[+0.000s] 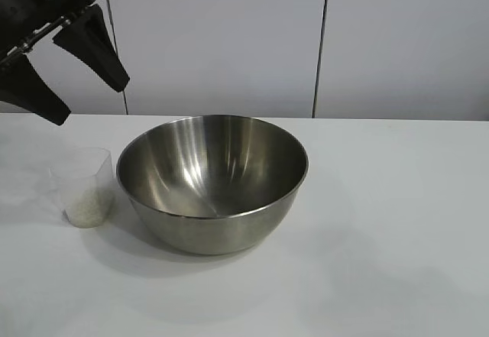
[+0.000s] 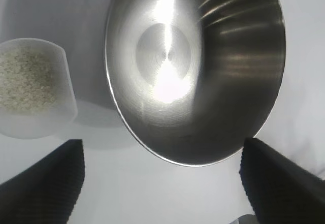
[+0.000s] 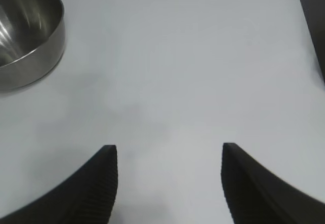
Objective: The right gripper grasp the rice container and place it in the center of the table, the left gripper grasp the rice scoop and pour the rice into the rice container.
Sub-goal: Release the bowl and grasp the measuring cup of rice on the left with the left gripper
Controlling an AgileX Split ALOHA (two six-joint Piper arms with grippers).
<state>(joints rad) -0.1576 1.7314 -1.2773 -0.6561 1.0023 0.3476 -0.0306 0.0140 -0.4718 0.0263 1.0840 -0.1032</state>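
- The rice container [image 1: 212, 183], your steel mixing bowl, stands upright and empty near the middle of the white bench [image 1: 397, 222].
- The rice scoop [image 1: 84, 186] stands just left of the bowl, with rice [image 1: 89, 203] in its bottom.
- Your left hand [image 1: 61, 62] hangs above the scoop, fingers spread, holding nothing.
- Your right hand [image 3: 167, 155] hovers over bare bench right of the bowl, fingers spread and empty.

Your black left pincer [image 1: 57, 69] ran off the exterior view's upper left edge. The wide shiny steel bowl [image 3: 25, 36] was cut by the right wrist view's edge.
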